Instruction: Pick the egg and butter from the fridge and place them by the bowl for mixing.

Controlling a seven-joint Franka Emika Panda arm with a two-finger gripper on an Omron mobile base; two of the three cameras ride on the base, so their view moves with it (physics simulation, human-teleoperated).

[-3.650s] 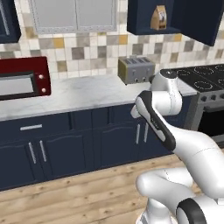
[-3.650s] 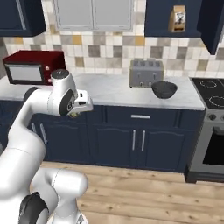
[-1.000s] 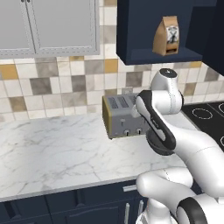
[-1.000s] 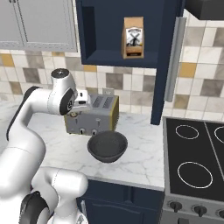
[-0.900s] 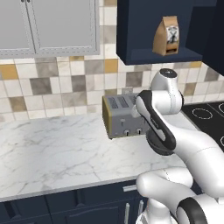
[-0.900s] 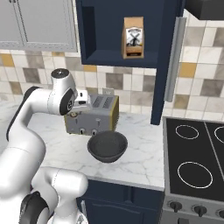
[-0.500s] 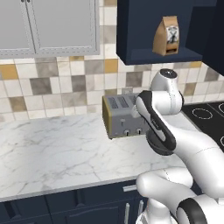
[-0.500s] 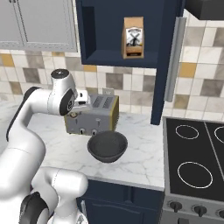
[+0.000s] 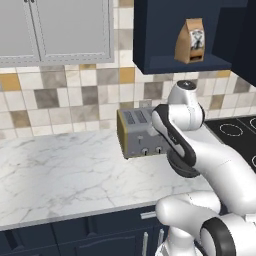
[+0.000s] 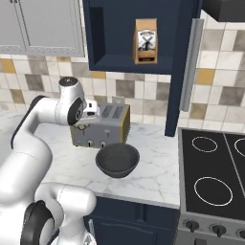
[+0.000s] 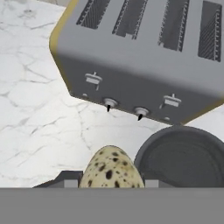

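A speckled tan egg [image 11: 111, 169] sits between the fingertips of my gripper [image 11: 111, 183], which is shut on it. The hand [image 10: 91, 111] hovers above the counter, at the left end of the toaster's top. The dark charcoal bowl [image 10: 117, 160] stands on the marble counter just in front of the toaster; in the hand view the bowl [image 11: 183, 158] lies right of the egg. In the left base view my own arm hides the hand and the bowl. The butter and the fridge are out of view.
A grey toaster [image 10: 103, 125] with yellow sides stands against the tiled wall behind the bowl. A black stove top [image 10: 215, 167] lies to the right. A navy cabinet door hangs open above the counter beside the toaster. Bare marble counter [image 9: 60, 172] stretches to the left.
Since the oldest frames the base has driven right and closer, up to the toaster and bowl. Over the last second my arm has moved slightly.
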